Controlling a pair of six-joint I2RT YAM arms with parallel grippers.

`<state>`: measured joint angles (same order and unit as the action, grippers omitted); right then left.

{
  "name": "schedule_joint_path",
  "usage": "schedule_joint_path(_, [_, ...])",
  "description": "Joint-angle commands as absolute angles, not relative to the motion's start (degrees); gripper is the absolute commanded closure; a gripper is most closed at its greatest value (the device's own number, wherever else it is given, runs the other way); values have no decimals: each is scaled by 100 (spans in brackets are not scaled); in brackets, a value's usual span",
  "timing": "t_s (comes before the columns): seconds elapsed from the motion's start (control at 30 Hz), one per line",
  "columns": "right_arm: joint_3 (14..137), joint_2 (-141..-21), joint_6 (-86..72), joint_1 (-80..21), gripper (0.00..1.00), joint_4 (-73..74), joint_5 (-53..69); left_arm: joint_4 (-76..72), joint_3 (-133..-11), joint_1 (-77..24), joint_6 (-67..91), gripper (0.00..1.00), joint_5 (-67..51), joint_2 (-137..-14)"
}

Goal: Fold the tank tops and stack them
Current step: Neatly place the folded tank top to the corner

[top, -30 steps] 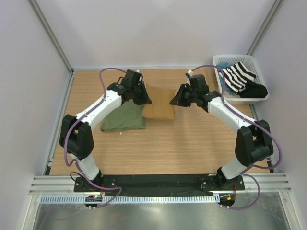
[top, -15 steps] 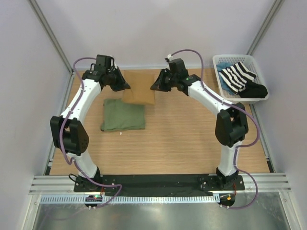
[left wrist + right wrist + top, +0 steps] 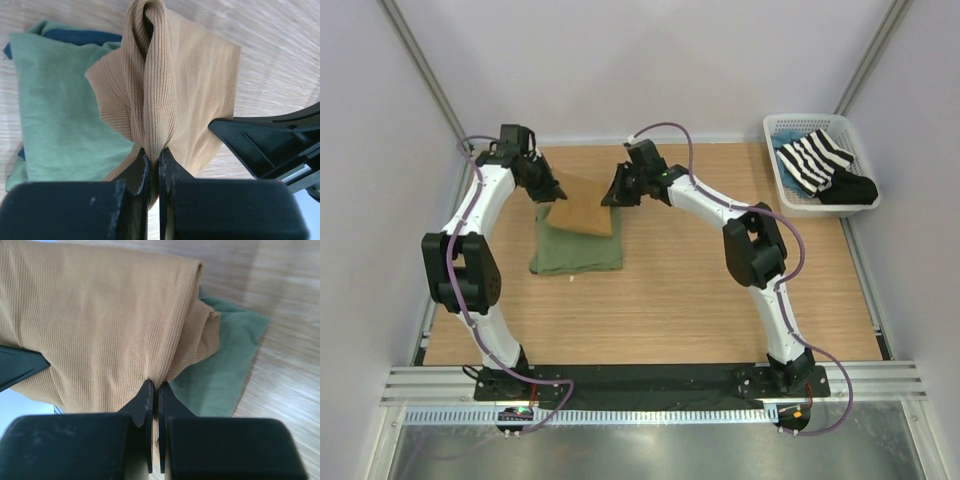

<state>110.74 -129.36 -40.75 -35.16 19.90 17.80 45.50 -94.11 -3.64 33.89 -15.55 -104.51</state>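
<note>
— Both arms have carried the tan top [image 3: 582,216] leftward; it hangs over the green top [image 3: 578,252], at its far edge, upper left of the overhead view.
— Grip?
— Your left gripper [image 3: 151,161] and right gripper [image 3: 154,390] each clamp its cloth. Lower it level, align the edges, then release.

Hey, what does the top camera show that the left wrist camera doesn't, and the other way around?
Only the top view: the white basket holding the striped garment. Only the left wrist view: the left end effector pinching a bunched ribbed edge of the tan tank top. Both: the tan tank top partly over the green tank top.
</note>
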Motion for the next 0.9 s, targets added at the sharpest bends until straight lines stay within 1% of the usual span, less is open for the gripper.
schedule_joint_path(0.0, [11400, -12937, -4227, -3674, 99, 1890, 1934, 4536, -9177, -246, 3226, 100, -1626, -10415])
schedule_joint_path(0.23, [11224, -12806, -4254, -3762, 99, 2056, 1925, 4386, -8825, -123, 3313, 100, -2012, -10591])
schedule_joint_path(0.37, [11197, -12779, -4315, -3797, 99, 2320, 1951, 4508, -8622, -114, 3322, 100, -1847, -10424])
schedule_joint_path(0.47, [11154, -12744, -4342, -3849, 99, 2487, 1925, 4693, -8526, -97, 3313, 100, -1933, -10380])
schedule_joint_path(0.87, [10284, -12103, -4421, -3982, 99, 2382, 1723, 4834, -7814, -97, 3322, 97, -2109, -9967])
